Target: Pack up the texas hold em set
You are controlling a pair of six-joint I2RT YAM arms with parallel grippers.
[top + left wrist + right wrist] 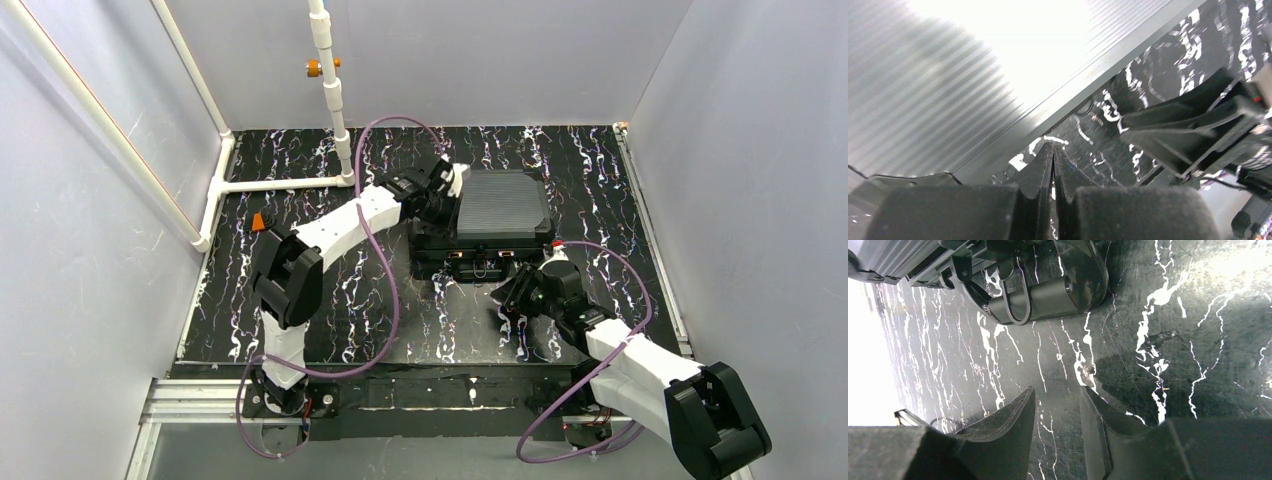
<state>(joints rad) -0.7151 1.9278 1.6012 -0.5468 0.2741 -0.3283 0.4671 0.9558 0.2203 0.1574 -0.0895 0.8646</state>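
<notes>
The black hinged case point(480, 245) sits mid-table with its grey ribbed lid point(505, 203) lowered over the base. Its contents are hidden. My left gripper point(447, 195) is shut and empty at the lid's left edge. In the left wrist view its tips point(1054, 146) meet beside the ribbed lid point(948, 90). My right gripper point(515, 295) is open and empty over the mat, just in front of the case's right front corner. In the right wrist view its jaws point(1058, 389) stand apart, with the case's carry handle point(1033, 297) ahead.
A small orange block with a black part point(262, 222) lies at the mat's left edge. A white pipe frame point(335, 110) stands at the back left. Grey walls close in both sides. The right gripper shows in the left wrist view point(1193, 130).
</notes>
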